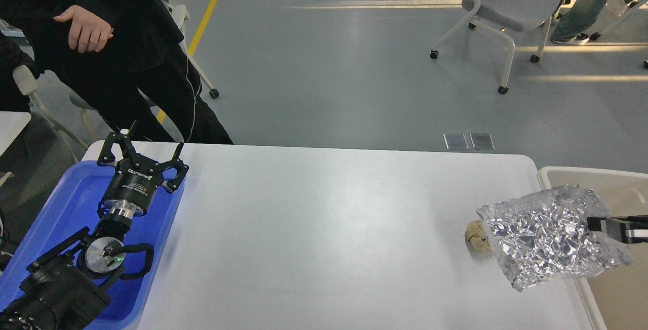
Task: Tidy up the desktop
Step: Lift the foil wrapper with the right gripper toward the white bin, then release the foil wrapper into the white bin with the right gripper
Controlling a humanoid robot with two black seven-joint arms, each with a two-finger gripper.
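Note:
The white desktop [329, 229] fills the middle of the head view. My left gripper [156, 138] is open and empty, above the far end of a blue plastic tray [61, 208] at the desktop's left edge. My right gripper [593, 223] comes in from the right edge and is shut on a crumpled silver foil bag [547, 234]. It holds the bag over the desktop's right edge. A small crumpled beige paper ball [475, 237] lies on the desktop, touching or just behind the bag's left side.
A beige bin [572, 174] stands beside the desktop's right edge, partly hidden by the foil bag. A person in black [126, 51] stands at the far left corner. A grey wheeled chair [506, 6] is on the floor beyond.

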